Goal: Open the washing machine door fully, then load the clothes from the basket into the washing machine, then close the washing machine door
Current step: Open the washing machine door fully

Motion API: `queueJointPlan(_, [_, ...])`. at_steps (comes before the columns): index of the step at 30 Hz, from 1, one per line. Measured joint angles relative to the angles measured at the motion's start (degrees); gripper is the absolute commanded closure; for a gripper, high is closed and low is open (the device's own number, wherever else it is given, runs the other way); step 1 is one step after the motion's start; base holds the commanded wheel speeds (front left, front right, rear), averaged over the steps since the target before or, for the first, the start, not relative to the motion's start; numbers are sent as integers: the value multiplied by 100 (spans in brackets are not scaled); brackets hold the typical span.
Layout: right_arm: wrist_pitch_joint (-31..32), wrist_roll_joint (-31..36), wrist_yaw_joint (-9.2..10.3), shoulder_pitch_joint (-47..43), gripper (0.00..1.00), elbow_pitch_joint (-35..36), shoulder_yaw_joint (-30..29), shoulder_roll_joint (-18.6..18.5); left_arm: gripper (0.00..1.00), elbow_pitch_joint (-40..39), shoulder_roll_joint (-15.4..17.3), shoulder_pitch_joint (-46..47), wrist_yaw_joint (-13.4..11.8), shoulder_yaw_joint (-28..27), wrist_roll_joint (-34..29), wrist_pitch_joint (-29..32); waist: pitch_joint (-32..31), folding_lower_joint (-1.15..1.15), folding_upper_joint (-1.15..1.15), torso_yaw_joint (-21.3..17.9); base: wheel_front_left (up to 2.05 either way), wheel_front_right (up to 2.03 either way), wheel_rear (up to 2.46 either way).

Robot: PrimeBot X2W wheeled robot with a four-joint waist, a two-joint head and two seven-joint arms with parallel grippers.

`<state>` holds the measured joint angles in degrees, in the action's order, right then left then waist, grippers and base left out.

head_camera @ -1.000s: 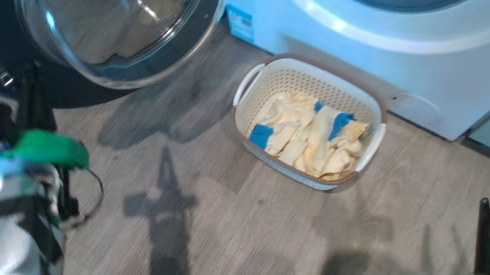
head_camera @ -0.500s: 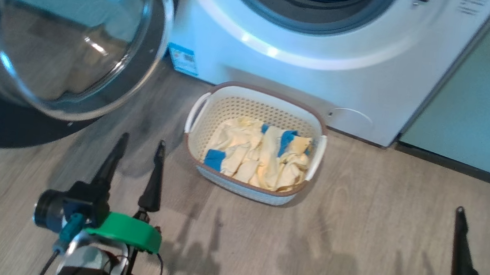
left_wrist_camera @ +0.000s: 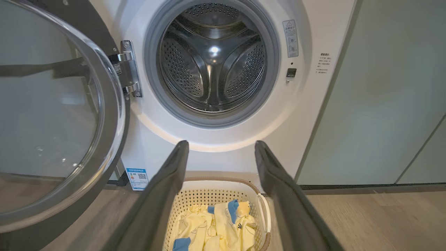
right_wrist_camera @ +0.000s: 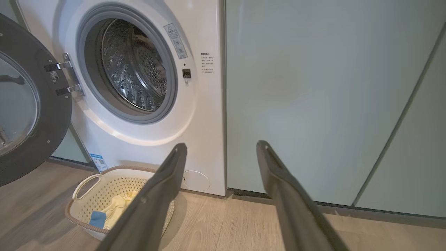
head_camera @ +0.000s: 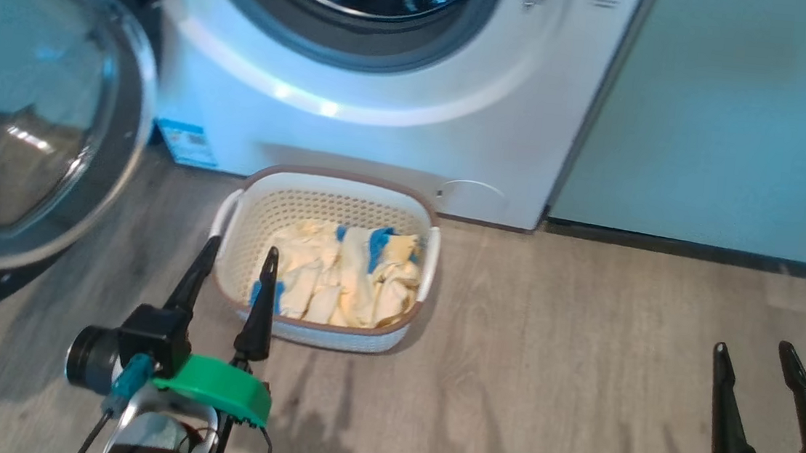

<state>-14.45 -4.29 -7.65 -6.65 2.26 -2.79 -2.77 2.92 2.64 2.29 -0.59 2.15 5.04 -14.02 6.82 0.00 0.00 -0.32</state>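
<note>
So the washing machine door [head_camera: 33,121] is swung wide open to the left, and the drum mouth of the washing machine [head_camera: 395,145] is facing us. The basket [head_camera: 338,177] sits on the wood floor [head_camera: 582,344] just in front of the machine, with the clothes [head_camera: 340,272] piled inside it. Our left claw [head_camera: 242,245] is spread apart and empty, with its tips at the basket's near-left corner. Our right claw [head_camera: 752,347] is splayed too with nothing in it, well off to the right over the floor and pointing at the pale green cabinets [head_camera: 733,117].

Grey wood-look floor [head_camera: 582,344], pale green cabinet doors [head_camera: 733,117]
</note>
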Motion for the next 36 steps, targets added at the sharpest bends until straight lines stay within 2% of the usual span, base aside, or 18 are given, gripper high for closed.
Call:
queueJointPlan(6, [0, 0, 0, -13, 0, 25, 32, 9, 0, 29, 26, -1, -64, 7, 0, 96, -113, 0, 0, -414, 0, 0, 0])
queueJointPlan(10, [0, -8, 0, -35, 0, 45, -23, 16, 0, 29, 33, -6, -66, 18, 0, 143, -193, 0, 0, -549, 0, 0, 0])
queueJointPlan(36, [0, -80, 0, -207, 0, 112, -111, 49, 0, 70, 87, -192, -211, 166, 24, 142, -251, 0, 0, -580, 0, 0, 0])
